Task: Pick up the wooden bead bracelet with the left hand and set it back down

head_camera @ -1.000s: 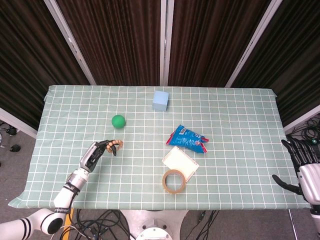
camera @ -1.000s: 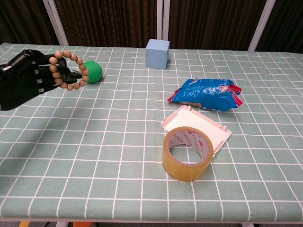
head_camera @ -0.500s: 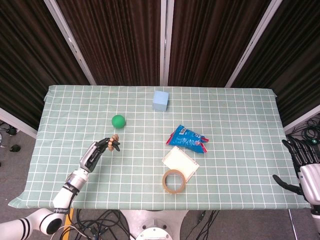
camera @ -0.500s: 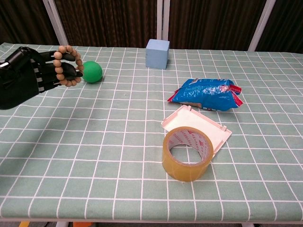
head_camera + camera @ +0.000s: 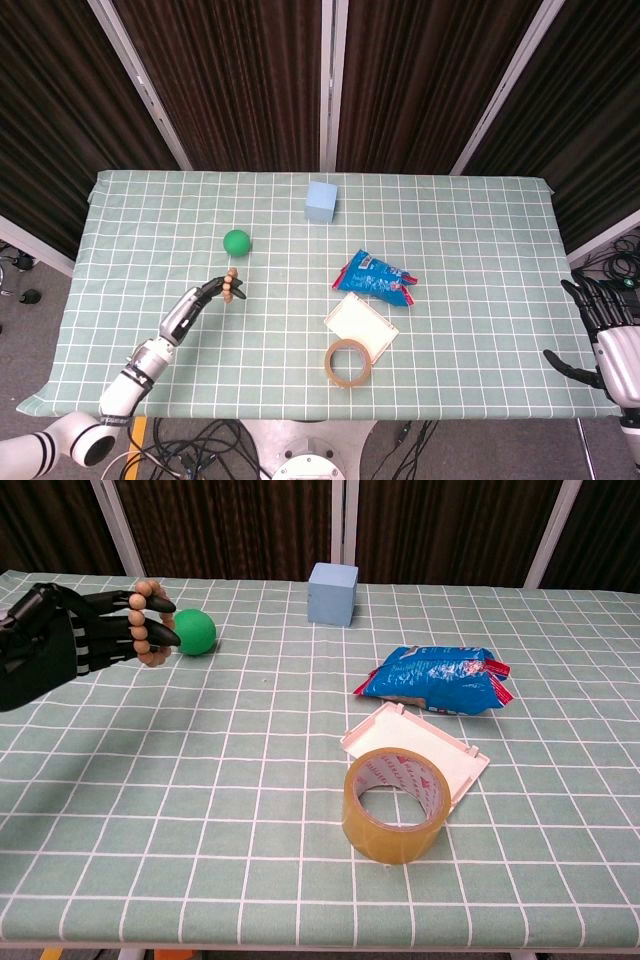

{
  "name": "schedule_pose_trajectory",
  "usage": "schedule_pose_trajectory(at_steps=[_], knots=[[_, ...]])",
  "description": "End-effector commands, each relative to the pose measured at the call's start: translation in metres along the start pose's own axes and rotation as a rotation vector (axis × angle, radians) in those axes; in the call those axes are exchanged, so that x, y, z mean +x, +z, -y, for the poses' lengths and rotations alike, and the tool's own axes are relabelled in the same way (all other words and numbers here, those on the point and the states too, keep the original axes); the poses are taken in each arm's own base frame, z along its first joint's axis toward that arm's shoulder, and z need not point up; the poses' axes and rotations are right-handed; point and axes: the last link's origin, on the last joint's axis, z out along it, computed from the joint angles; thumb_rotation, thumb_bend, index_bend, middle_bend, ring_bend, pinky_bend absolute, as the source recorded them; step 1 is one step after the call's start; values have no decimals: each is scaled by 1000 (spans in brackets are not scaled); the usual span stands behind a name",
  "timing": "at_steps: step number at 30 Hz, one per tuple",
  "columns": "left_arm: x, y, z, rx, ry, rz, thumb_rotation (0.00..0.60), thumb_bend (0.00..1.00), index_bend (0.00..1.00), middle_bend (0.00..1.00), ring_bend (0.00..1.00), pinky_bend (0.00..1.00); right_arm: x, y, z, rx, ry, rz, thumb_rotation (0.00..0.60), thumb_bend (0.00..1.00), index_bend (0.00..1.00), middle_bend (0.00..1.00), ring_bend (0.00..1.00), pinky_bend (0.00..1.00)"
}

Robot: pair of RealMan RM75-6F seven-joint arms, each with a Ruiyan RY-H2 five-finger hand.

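The wooden bead bracelet (image 5: 148, 622) hangs edge-on from the fingertips of my left hand (image 5: 62, 645), above the green checked tablecloth at the left. In the head view the bracelet (image 5: 231, 285) shows as a short vertical string of beads at the tip of the left hand (image 5: 192, 308), just below the green ball. My right hand (image 5: 603, 330) hangs past the table's right edge with fingers spread and nothing in it.
A green ball (image 5: 195, 632) lies just right of the bracelet. A light blue cube (image 5: 333, 593) stands at the back. A blue snack bag (image 5: 436, 678), a white lid (image 5: 416, 746) and a roll of tape (image 5: 394, 803) sit right of centre.
The left hand has turned and its fingers have stretched out. The bracelet has swung from a face-on ring to edge-on and moved slightly right, toward the green ball.
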Motion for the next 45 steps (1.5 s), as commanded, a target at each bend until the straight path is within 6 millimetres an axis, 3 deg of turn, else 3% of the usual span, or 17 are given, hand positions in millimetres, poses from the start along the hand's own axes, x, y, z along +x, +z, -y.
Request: schedule_pose_trajectory(at_steps=[1,12,18,19,21,22,23,24,25,27,28,31,32,37,40,45], knots=[[1,2,9,27,225,49,0,633,260,326,141,81,-1,0,-1,-2,3,2,600,66,0,17,0,0],[9,11,19,35,850,50,2,620,291,325,141,82,-4,-2,-5,-14,9,18,600,66,0,17,0,0],[33,4,1,-19,1008,-142,127,598,292,325,141,89,-6,-1,-8,-27,12,33,600,68,0,15,0,0],[37,1,-4,-26,1001,-178,155,568,292,325,141,92,-6,-1,-8,-29,16,37,600,68,0,14,0,0],[51,-9,-15,-41,926,-276,219,385,292,325,141,110,-8,-1,-10,-36,25,61,600,69,0,11,0,0],[58,-14,-19,-45,894,-315,206,283,292,325,142,117,-8,-1,-12,-42,30,74,600,69,0,9,0,0],[67,-20,-22,-46,870,-348,143,154,292,325,142,123,-9,0,-13,-47,32,84,600,68,0,5,0,0],[78,-29,-26,-44,845,-383,86,89,290,325,142,124,-9,0,-14,-53,34,94,600,67,0,2,0,0],[86,-36,-28,-38,833,-406,34,38,287,325,142,125,-10,1,-15,-58,36,99,600,64,0,1,0,0],[105,-53,-31,-19,805,-467,8,4,280,324,142,126,-9,3,-17,-65,41,101,600,54,0,0,0,0],[112,-61,-32,-10,794,-495,73,1,279,325,142,127,-9,3,-17,-68,43,99,600,52,0,0,0,0],[133,-91,-32,60,808,-575,534,6,279,325,142,144,-9,5,-19,-71,45,96,600,53,0,0,0,0],[140,-105,-32,98,844,-602,590,7,279,325,142,150,-10,5,-20,-71,41,99,600,57,0,0,0,0],[152,-158,-25,287,1044,-627,600,63,289,325,142,158,-14,3,-21,-70,-3,97,600,119,0,0,0,0],[143,-188,-20,404,1171,-588,600,78,290,324,142,150,-18,0,-18,-61,-12,103,600,127,0,3,0,0],[118,-221,-18,467,1148,-595,600,79,291,323,142,134,-23,-5,-13,-50,-23,103,600,127,0,6,0,0]])
